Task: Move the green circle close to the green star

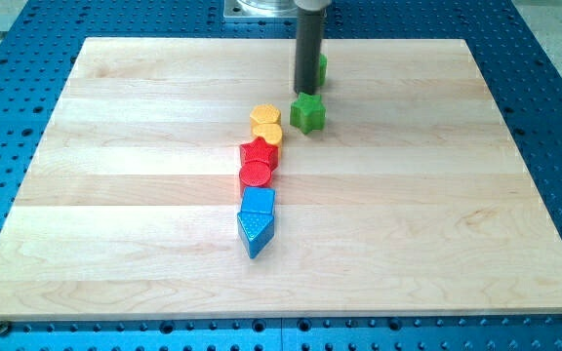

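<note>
Green blocks are sitting near the view's top of the pale wooden counter (115,195), and my tip (306,93), the lower end of the straight dark rod, is resting between them: the small green circle block (320,67) is peeking out just behind the rod on its right side, mostly hidden, while the green star-shaped block (307,113) is lying just below the tip, touching it or nearly so. No gripper is fitted here, so nothing is being clenched or released; the rod is only pushing. Judging from this, the closing step is under way and is looking almost finished, since the two greens are already lying near one another. The next move is calling for me to get behind the circle, on its top side, and nudge it gently toward the view's bottom without knocking the star away. Room is running short above, where the counter's top edge is lying close behind the circle; the right side is offering wide open wood, whereas the two yellow blocks heading a column of red and blue blocks are crowding the star's left.
</note>
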